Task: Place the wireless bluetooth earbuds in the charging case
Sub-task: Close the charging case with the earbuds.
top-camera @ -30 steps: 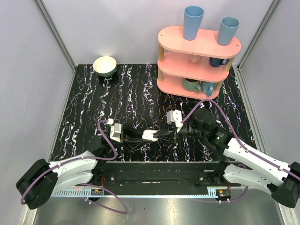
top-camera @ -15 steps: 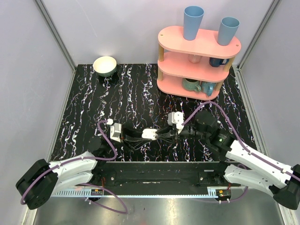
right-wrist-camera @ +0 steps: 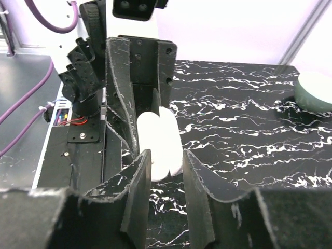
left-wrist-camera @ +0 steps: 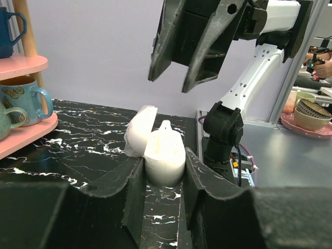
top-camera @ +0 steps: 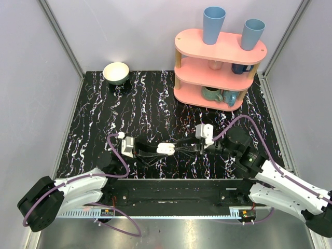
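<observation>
The white charging case sits lid-open between my left gripper's fingers, which are shut on it just above the marble table. Its lid leans to the back. A small white earbud tip pokes up from the case's top. No other earbud shows. From above, the case lies between the two arms. My right gripper hangs just right of it, open and empty. In the right wrist view the case lies beyond my right gripper.
A pink three-tier shelf with mugs and two blue cups stands at the back right. A pale bowl sits at the back left. The black base rail runs along the near edge.
My right arm has drawn back to the right, so its fingers have pulled away from the case. The left gripper and the case have stayed in place.
</observation>
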Tool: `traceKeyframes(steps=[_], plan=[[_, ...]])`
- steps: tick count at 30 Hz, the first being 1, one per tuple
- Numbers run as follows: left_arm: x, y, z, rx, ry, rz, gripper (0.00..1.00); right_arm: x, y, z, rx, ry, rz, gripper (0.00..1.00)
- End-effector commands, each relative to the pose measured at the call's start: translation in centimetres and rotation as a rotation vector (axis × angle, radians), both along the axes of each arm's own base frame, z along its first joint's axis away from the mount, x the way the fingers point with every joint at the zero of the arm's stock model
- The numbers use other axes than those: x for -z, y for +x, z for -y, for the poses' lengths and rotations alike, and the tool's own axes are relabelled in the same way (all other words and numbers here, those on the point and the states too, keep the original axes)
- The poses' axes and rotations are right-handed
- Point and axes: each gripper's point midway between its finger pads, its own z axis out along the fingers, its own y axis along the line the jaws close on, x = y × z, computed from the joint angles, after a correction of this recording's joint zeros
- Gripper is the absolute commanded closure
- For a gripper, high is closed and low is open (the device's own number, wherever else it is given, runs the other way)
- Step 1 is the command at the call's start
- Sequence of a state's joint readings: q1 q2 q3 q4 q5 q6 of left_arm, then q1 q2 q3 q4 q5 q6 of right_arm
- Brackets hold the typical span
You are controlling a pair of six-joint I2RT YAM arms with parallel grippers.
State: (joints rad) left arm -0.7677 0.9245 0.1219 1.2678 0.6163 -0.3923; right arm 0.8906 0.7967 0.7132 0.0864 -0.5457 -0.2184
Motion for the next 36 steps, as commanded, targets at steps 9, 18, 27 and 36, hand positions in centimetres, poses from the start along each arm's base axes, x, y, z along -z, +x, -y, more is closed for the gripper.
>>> traceKeyframes(steps=[9, 18, 27, 36], plan=[[-6.5, -2.3, -2.4, -0.014, -0.24, 0.257, 1.0, -3.0, 6.3, 2.0, 0.418, 0.201, -0.195, 0.39], [-6.4, -2.1, -2.1, -0.01, -0.23, 0.257, 1.0, -1.6, 9.9, 1.1, 0.672, 0.206, -0.67, 0.24], [-6.6, -2.1, -2.0, -0.007, -0.232, 0.257, 1.0, 1.9, 9.7, -1.0, 0.665, 0.067, -0.811, 0.25], [-6.6, -2.0, -2.1, -0.013, -0.237, 0.244, 1.0, 2.9, 8.4, -1.9, 0.586, 0.014, -0.831, 0.29]])
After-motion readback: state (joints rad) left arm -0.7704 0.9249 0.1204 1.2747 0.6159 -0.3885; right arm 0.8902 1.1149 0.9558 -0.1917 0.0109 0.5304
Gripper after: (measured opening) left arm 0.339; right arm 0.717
